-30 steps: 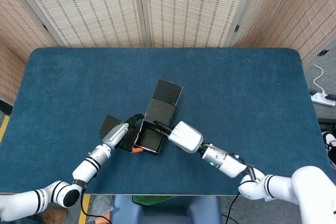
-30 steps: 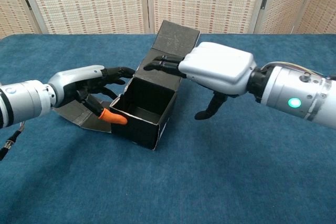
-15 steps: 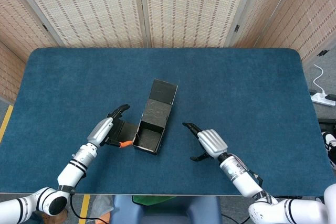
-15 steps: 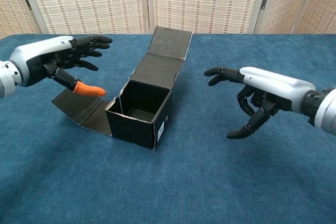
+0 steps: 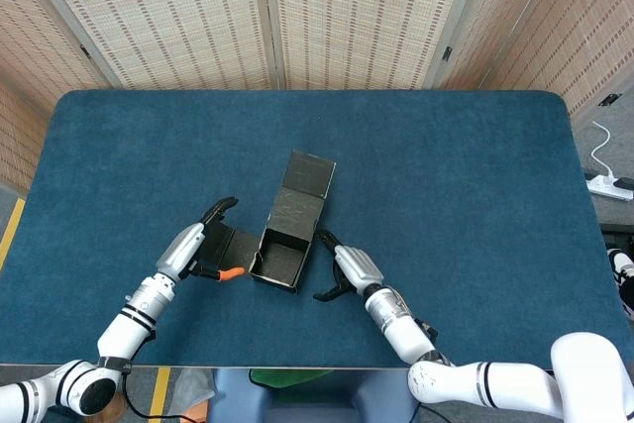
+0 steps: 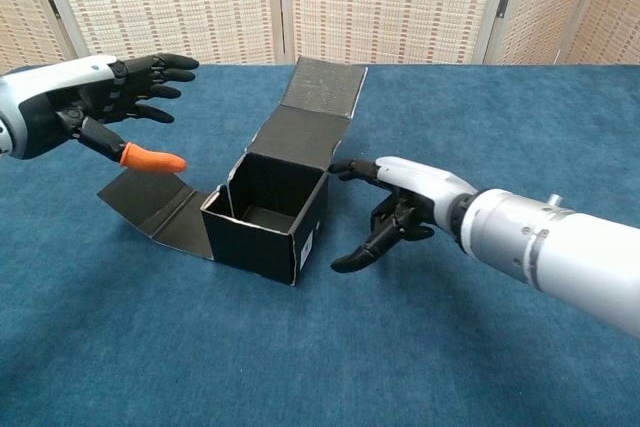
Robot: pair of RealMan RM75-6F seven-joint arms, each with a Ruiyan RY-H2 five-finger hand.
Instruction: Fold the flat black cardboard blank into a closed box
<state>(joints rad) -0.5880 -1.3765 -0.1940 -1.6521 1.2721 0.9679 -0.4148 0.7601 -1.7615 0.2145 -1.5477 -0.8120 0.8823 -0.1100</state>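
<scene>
Both the left hand (image 6: 85, 107) and right hand (image 6: 405, 202) hover empty, fingers spread.

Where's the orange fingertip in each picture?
Head view: the orange fingertip sits lower left of centre, just left of the black box.
Chest view: it is at the left, above the box's flat side flap.
Shared landmark: the open black box.

A black cardboard box (image 5: 280, 257) sits open-topped on the blue bench (image 5: 446, 175), its lid flap (image 5: 305, 190) stretched flat toward the far side. The left hand (image 5: 190, 250) hovers over a side flap (image 5: 235, 245) lying flat, fingers spread, holding nothing. The right hand (image 5: 353, 266) waits just beside the box's other side, fingers apart.
</scene>
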